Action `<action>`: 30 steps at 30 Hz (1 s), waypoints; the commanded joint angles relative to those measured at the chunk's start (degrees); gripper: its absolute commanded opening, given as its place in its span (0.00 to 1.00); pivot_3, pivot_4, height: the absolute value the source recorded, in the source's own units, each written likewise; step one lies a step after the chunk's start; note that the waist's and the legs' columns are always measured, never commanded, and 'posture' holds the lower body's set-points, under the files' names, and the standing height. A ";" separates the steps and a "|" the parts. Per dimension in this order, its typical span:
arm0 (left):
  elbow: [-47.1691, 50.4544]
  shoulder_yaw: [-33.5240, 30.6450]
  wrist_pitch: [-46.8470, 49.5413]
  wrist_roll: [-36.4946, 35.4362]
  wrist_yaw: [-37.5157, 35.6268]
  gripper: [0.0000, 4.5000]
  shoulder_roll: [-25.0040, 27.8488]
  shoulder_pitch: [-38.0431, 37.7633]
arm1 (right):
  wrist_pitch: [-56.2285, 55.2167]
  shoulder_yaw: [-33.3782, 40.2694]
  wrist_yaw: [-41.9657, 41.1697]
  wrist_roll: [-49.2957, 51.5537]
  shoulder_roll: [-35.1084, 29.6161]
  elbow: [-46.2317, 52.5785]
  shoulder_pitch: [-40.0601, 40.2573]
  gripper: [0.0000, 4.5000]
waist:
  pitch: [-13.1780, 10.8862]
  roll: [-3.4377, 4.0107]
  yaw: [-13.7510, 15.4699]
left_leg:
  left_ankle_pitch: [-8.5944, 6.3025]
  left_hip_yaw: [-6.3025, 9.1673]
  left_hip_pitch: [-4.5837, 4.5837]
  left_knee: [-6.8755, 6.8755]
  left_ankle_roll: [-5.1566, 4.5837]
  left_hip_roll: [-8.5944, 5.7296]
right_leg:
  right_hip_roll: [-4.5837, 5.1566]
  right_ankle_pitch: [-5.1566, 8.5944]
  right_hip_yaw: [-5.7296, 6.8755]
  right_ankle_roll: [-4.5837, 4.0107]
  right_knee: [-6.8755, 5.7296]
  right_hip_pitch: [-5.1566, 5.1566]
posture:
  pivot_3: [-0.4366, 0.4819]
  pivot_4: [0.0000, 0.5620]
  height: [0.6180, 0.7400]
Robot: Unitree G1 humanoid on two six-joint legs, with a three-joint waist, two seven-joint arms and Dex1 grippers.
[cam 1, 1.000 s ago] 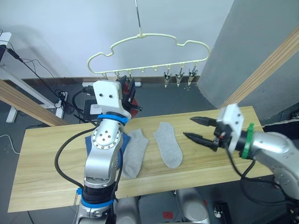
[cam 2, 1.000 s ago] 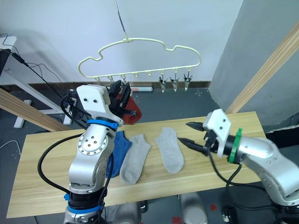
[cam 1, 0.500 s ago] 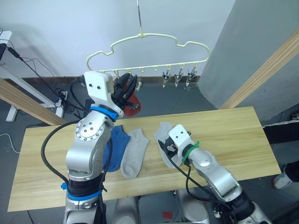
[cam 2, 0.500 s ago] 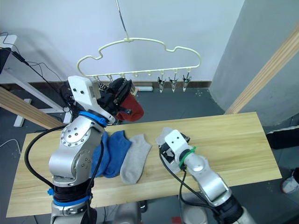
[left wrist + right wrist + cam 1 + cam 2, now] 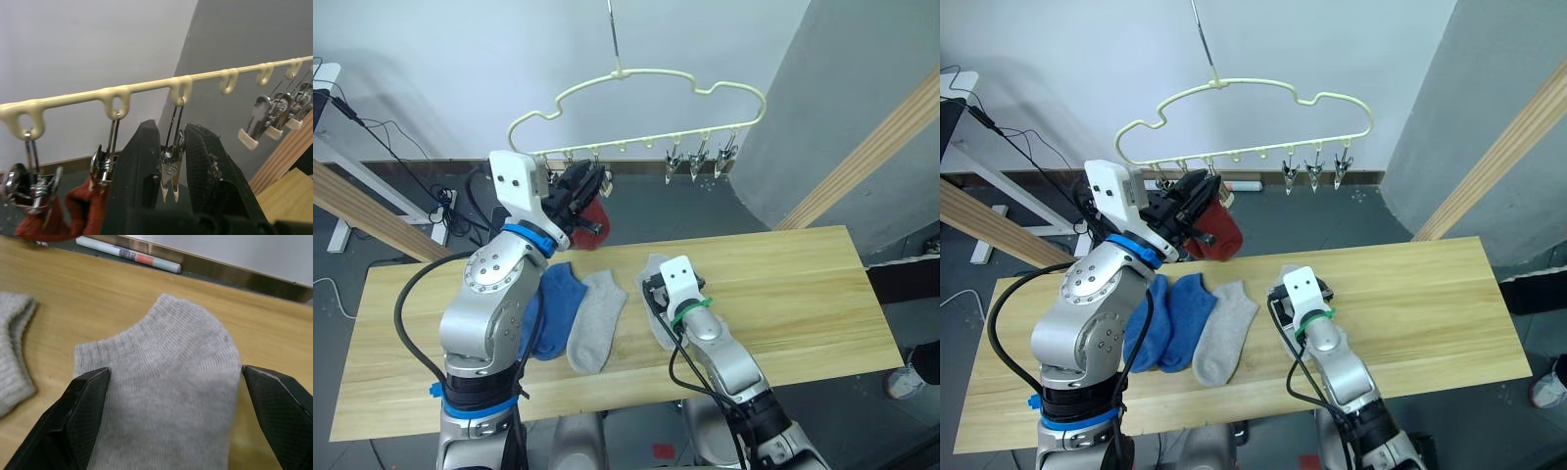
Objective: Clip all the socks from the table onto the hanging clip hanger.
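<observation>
You have four socks lying on the bench (image 5: 783, 284): two blue socks (image 5: 1170, 323) side by side toward the robot's left, a light grey sock (image 5: 1224, 331) just beside them, and a second grey sock (image 5: 166, 396) a little further right, under the right gripper (image 5: 171, 416). That gripper sits low over the second grey sock with its jaws spread wide, one black finger at each side edge of the fabric and the ribbed cuff end pointing away from the wrist; you cannot tell from the wrist view whether the fingertips (image 5: 83, 391) actually touch the cloth or the wood. The red socks (image 5: 590, 211) already hang from the clip hanger (image 5: 636, 93), bunched at its left end, and in the left wrist view you see their brick-red fabric (image 5: 83, 205) held under two metal clips. The pale-yellow hanger hangs from a thin rod above and behind the bench, its cloud-shaped outline upright, with three bare clips (image 5: 700, 162) grouped at its right end. Your left gripper (image 5: 168, 161) is raised to the row of loops, next to the red socks, with its jaws closed around a metal clip (image 5: 168, 169) that hangs between the two fingers, cream tips pointing down. Beyond the bench, on the dark floor by the wall, lies a white tube.
</observation>
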State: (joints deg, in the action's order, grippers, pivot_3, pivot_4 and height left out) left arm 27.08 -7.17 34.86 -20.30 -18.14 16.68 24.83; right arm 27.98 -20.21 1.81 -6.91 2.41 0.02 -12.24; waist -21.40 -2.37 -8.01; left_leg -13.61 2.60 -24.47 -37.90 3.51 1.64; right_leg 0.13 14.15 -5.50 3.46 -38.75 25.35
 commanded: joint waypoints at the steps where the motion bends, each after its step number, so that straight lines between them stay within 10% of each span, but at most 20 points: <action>1: 1.12 -0.66 -0.41 -1.20 -0.14 0.14 0.54 0.13 | 0.81 -1.62 -0.60 -1.92 -0.98 7.13 3.79 1.00 | 0.00 0.00 0.02 | 0.00 0.01 0.00 0.00 0.00 0.00 | 0.00 0.01 0.01 0.02 0.01 0.00 | 0.24 0.63 1.00; 11: 0.19 -0.67 -0.36 -2.99 -0.77 0.14 1.43 0.01 | 5.77 -0.62 -2.61 0.37 2.24 1.88 4.43 1.00 | 0.02 0.00 -0.29 | 0.01 0.03 0.04 -0.01 0.00 0.04 | -0.06 0.14 0.00 0.24 -0.05 -0.01 | 0.24 0.63 1.00; 25: -1.09 -1.47 1.00 -8.28 -3.74 0.14 4.10 0.58 | 5.64 2.02 -7.53 1.99 -2.71 7.71 5.95 0.01 | 0.12 -0.07 -0.11 | 0.00 0.04 0.04 -0.01 0.01 0.03 | -0.05 0.15 0.01 0.25 0.01 -0.03 | 0.23 0.63 1.00; 30: -1.23 -1.99 2.29 -11.49 -5.05 0.14 4.34 1.22 | 2.05 2.45 -16.91 3.68 -10.93 15.09 3.59 0.00 | 0.11 -0.06 -0.01 | 0.00 0.00 0.01 -0.01 0.00 0.01 | -0.02 0.15 -0.01 0.25 0.05 -0.02 | 0.22 0.63 1.00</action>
State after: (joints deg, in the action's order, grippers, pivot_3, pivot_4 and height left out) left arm 24.77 -8.33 36.74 -29.74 -22.21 20.60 25.48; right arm 32.58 -18.26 -11.27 -4.54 -7.06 10.23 -7.77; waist -21.29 -2.43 -8.02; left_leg -13.61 2.57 -24.46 -37.92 3.52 1.65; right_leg 0.11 14.30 -5.51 3.71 -38.70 25.34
